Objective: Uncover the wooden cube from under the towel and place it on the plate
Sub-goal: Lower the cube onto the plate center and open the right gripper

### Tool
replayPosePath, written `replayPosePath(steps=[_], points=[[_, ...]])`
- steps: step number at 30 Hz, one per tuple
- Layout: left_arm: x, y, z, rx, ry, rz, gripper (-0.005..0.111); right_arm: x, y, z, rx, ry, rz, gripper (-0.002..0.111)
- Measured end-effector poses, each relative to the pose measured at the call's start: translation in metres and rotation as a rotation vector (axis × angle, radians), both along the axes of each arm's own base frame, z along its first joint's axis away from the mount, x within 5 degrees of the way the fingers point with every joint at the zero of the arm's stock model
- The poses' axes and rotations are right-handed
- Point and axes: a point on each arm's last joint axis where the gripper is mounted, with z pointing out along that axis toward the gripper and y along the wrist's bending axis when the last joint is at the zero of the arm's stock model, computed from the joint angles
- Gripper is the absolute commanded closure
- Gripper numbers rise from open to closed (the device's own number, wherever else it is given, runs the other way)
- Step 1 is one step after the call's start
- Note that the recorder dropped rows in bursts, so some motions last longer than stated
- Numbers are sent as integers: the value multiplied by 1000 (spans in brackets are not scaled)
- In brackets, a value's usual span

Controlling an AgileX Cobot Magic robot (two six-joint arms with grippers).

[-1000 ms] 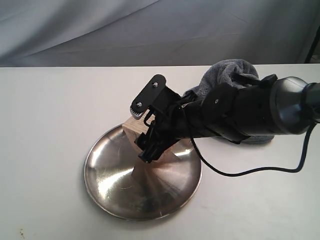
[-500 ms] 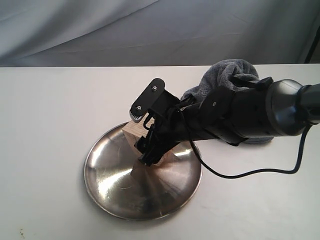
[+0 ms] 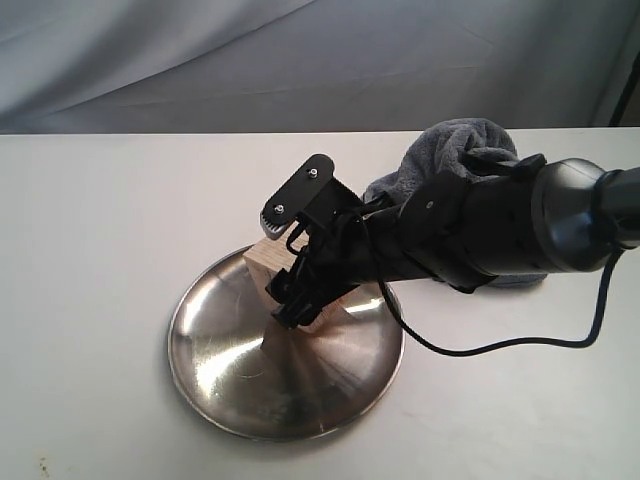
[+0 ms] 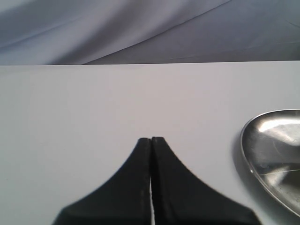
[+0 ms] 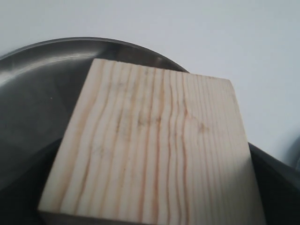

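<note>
- Exterior: wooden cube (image 3: 262, 265) is at the far side of the plate (image 3: 250, 370), between the right claw's (image 3: 280, 268) spread jaws. Can't tell if they clamp it or just straddle it. Towel (image 3: 455, 140) is bunched on the worktop (image 3: 100, 220) behind the arm.
- Left wrist: left claw (image 4: 151, 139) is pinched closed over bare worktop, with the plate rim nearby.
- Right wrist: cube fills the view, with the plate beneath it.

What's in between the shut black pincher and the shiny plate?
Only bare white table lies between the left gripper and the plate, as the left wrist view shows.
</note>
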Motion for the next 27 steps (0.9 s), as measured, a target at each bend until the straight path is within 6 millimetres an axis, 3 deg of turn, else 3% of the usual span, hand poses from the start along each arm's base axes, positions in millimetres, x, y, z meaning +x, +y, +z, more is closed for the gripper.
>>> replayPosePath(steps=[6,16,27], points=[[0,0,0,0,0,0,106,0,0,-1,0,3,-2,108],[0,0,0,0,0,0,106,2,0,-22,-36,36,-14,108],[0,0,0,0,0,0,106,2,0,-22,-36,36,-14,106]])
